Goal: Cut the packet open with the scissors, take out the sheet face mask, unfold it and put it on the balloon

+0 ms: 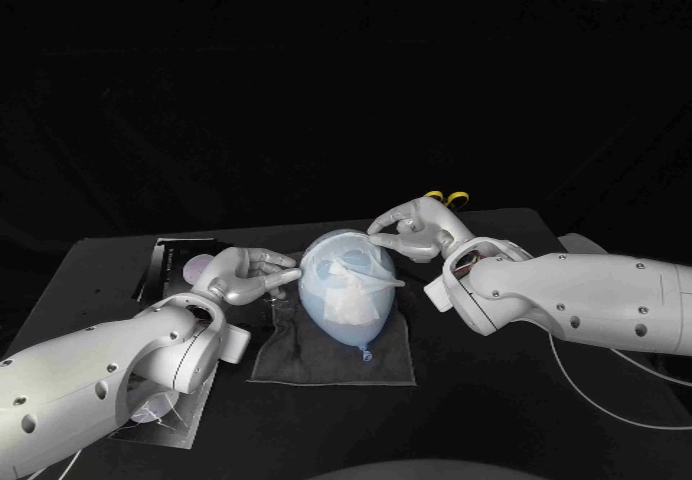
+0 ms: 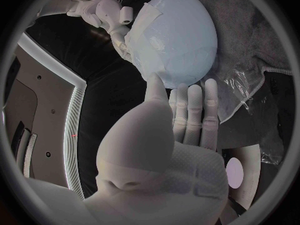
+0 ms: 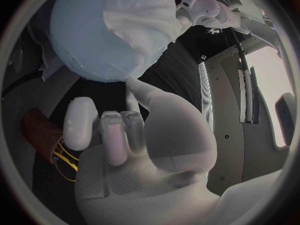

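Note:
A pale blue balloon (image 1: 343, 300) lies on a dark grey cloth (image 1: 335, 358) at mid-table, knot toward me. The white sheet face mask (image 1: 351, 283) is draped over its upper side, partly creased. My left hand (image 1: 248, 276) is at the balloon's left with its fingers (image 2: 187, 102) stretched out, the tips touching the balloon (image 2: 181, 35). My right hand (image 1: 410, 230) is at the far right end, a fingertip and thumb meeting on the mask's (image 3: 140, 15) edge while the other fingers (image 3: 112, 130) curl in. The yellow-handled scissors (image 1: 444, 197) lie behind it.
The cut packet (image 1: 180, 265) lies on the table to the left of my left hand, and printed, silvery-grey packaging (image 1: 156, 412) sits under my left forearm. A crumpled clear film (image 2: 247, 92) lies on the cloth beside the balloon.

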`<state>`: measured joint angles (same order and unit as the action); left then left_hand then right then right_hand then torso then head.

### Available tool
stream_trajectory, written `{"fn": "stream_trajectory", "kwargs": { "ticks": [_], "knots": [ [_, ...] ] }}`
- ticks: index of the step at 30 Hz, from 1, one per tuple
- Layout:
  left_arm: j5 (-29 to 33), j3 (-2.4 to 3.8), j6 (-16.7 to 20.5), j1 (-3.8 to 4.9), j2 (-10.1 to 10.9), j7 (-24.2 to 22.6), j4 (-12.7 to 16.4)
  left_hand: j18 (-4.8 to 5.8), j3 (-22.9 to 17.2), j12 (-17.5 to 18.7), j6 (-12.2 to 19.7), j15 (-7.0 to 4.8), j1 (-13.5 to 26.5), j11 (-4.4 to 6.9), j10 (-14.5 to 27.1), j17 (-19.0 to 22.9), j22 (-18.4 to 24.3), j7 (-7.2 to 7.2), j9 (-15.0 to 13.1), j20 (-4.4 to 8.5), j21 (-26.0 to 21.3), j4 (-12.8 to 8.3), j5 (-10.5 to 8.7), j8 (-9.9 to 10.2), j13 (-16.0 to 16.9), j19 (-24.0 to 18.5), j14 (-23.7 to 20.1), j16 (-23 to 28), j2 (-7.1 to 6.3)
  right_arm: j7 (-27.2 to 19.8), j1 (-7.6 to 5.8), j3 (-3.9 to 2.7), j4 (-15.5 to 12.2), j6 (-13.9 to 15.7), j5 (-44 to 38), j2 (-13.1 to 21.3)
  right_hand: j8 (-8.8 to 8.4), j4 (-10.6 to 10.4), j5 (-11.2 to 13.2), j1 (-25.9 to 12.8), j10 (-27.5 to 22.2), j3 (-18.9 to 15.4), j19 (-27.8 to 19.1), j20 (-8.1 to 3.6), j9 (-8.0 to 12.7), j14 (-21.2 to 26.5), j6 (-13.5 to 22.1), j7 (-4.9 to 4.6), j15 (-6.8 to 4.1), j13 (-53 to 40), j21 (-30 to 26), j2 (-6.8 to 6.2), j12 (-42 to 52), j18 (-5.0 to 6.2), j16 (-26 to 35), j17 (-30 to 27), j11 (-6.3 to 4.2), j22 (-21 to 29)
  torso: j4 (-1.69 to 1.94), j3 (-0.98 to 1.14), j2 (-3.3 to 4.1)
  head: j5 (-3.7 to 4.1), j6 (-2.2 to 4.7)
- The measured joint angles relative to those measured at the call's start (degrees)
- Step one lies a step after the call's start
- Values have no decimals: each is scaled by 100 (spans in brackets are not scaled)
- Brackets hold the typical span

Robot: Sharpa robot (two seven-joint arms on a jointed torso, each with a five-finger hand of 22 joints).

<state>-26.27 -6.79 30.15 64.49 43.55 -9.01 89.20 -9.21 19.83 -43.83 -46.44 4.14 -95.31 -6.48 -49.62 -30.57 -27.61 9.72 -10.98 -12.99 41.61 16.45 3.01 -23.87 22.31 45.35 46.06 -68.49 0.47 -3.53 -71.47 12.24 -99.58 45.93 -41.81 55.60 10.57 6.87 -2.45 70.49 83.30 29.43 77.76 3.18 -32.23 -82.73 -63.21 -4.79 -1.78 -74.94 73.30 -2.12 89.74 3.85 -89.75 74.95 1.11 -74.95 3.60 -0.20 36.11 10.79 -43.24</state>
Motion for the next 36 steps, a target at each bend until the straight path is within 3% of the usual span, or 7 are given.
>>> {"fn": "stream_trajectory", "kwargs": {
  "ticks": [1, 4, 8, 16, 36],
  "knots": [
    [0, 0, 1, 0, 0, 0, 0, 0, 8, 0, 0, 0, 0, -7, 7, 0, 0, 0, 0, 0, 0, 8, 0, 0, 0, 0, 0, 0, 0, 18, 0, 0, 0, -29, -13, 6, -74, -69, -1, -134, 2, -71, -3, 2, -1, -1, 120, -49, 0, 0, -5, -45, -1, -1, 0, 0, 2, 0, 1, 1, 0, 1, -1],
    [-1, 0, 5, 0, 0, 1, -2, 0, 8, 0, 0, 0, 0, -7, 7, 0, 0, 0, 0, 0, 0, 8, 0, 0, 0, 0, 0, 0, 0, 81, 0, 1, -3, -135, -65, 26, -346, -260, -20, -523, 24, -423, -78, 76, 133, -73, 462, -201, 71, -1, -70, -349, -4, -3, 1, 0, 31, 0, 1, 1, 0, 3, -1],
    [-1, 0, 11, 0, 1, 2, -2, 0, 8, 0, 0, 0, 0, -7, 7, 0, -1, 0, 0, 0, 0, 8, 0, 0, 5, 0, 0, 0, 0, 156, 0, 2, -7, -258, -141, 48, -529, -412, -20, -587, -17, -653, -113, 177, 235, -114, 674, -320, 115, 0, -98, -478, -10, -1, 15, 0, 109, 1, 1, 1, -1, 4, -4],
    [-2, 0, 18, 0, 3, 3, -2, 0, 7, 0, 1, 0, 0, -7, 7, 0, -5, -1, 1, -3, 0, 8, 0, 0, 5, -6, -1, 0, 0, 257, -1, 0, 32, -413, -250, 38, -606, -491, -20, -558, -28, -778, -123, 229, 287, -130, 763, -367, 136, 2, -131, -505, 7, -1, -5, -4, 139, 5, 1, 1, -1, 1, -5],
    [-2, 0, 23, 0, -6, 11, -7, 2, 7, 1, 1, -11, 0, -7, 6, 0, -4, -2, 2, -1, 0, 7, 0, 0, 10, -42, -31, 1, 0, 115, -2, 0, -134, -657, -313, 186, -606, -585, -20, -496, -17, -936, -144, 249, 308, -129, 660, -330, 138, 0, -159, -520, 5, -1, 1, 0, 149, 0, -3, 3, -1, 9, -31]
  ]
}}
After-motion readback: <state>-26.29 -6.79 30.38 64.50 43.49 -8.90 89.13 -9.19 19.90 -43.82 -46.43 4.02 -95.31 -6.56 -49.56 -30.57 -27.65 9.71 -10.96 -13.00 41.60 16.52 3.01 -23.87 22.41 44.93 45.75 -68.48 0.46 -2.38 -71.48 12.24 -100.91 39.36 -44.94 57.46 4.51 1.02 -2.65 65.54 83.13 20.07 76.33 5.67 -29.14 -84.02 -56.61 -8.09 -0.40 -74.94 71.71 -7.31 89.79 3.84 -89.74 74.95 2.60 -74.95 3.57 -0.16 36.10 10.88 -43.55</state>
